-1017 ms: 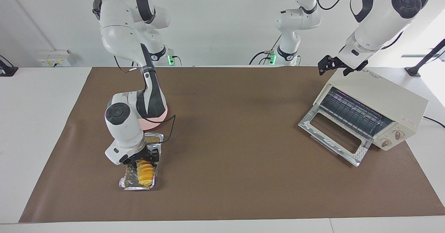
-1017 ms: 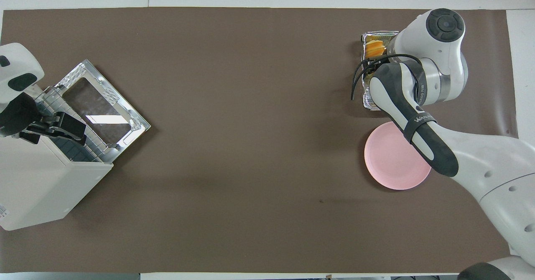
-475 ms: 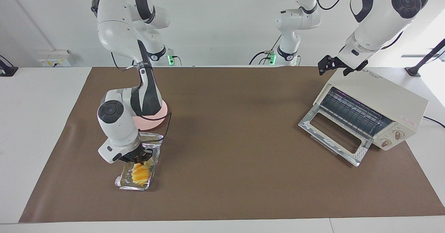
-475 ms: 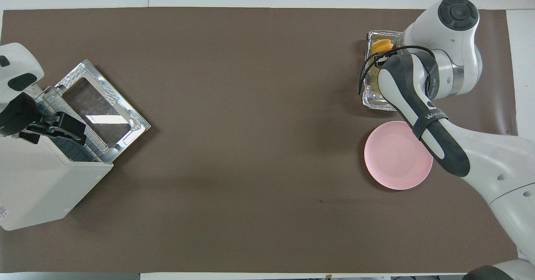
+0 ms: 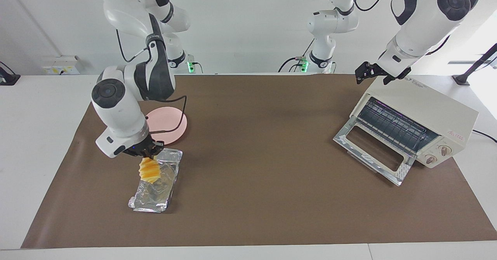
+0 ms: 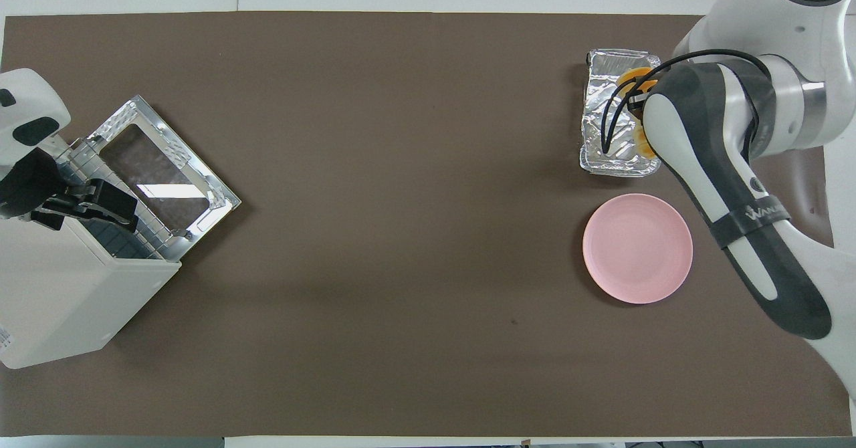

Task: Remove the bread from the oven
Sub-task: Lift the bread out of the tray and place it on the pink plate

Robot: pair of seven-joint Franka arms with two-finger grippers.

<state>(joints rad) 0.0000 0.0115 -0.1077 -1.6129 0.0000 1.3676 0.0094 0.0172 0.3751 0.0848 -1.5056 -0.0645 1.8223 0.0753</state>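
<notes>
Currently, going by the facing view from its left edge across: right gripper (image 5: pixel 144 154) is pinched on the middle of the bread (image 5: pixel 149 172), which hangs clear of the foil tray (image 5: pixel 154 190) directly beneath it. The roll is airborne, not touching the foil. Pink plate (image 5: pixel 167 125) lies just beside the tray, nearer to the robots.

Oven (image 5: pixel 417 126) stands at the left arm's end of the table, door dropped open, wire rack bare. Left gripper (image 5: pixel 374 73) waits over the oven's top edge; fingers look spread, holding nothing.

Judgement: bread is already out of the oven; step in hand is the carry. Next move likely calls for a short transfer over to the plate, then lowering and releasing.
</notes>
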